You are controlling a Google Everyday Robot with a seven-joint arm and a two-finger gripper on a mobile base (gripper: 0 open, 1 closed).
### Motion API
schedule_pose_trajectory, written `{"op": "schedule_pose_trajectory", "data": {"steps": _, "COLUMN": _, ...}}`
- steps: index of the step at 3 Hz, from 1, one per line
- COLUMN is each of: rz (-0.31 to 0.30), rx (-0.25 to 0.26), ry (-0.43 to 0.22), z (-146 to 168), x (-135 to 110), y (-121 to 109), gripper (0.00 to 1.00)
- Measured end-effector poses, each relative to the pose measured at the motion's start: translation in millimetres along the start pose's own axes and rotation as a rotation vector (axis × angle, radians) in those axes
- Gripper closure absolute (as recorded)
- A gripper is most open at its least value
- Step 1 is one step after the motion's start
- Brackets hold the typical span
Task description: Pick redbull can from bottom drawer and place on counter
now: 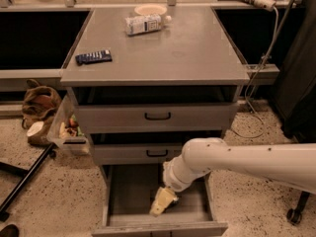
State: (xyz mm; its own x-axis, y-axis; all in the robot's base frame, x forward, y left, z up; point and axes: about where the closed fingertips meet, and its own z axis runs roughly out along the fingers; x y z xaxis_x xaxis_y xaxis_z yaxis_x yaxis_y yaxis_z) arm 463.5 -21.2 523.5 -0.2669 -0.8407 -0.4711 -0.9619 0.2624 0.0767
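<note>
The bottom drawer (127,194) is pulled open below two shallower drawers with black handles. My white arm reaches in from the right. My gripper (162,202), with its pale yellowish tip, hangs down inside the open drawer near its middle. It sits over the spot where the redbull can lay, and the can is hidden behind it. The grey counter (192,48) is the cabinet's flat top.
A dark blue snack bar lies at the counter's left edge. A white bottle (144,23) and a shallow bowl (150,9) are at the back. A brown bag (39,102) and a clear bin (69,132) stand on the floor to the left. A chair caster (295,215) is at the right.
</note>
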Motion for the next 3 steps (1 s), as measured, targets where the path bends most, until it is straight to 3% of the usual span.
{"op": "schedule_pose_trajectory", "data": {"steps": 1, "rz": 0.131, "rx": 0.028, "ry": -0.073, "z": 56.7, "x": 8.9, "y": -21.3, "gripper": 0.0}}
{"op": "schedule_pose_trajectory", "data": {"steps": 2, "rz": 0.124, "rx": 0.025, "ry": -0.067, "z": 54.2, "x": 8.5, "y": -19.9, "gripper": 0.0}}
{"op": "schedule_pose_trajectory", "data": {"steps": 3, "rz": 0.141, "rx": 0.011, "ry": -0.101, "z": 78.5, "x": 19.0, "y": -27.1, "gripper": 0.0}}
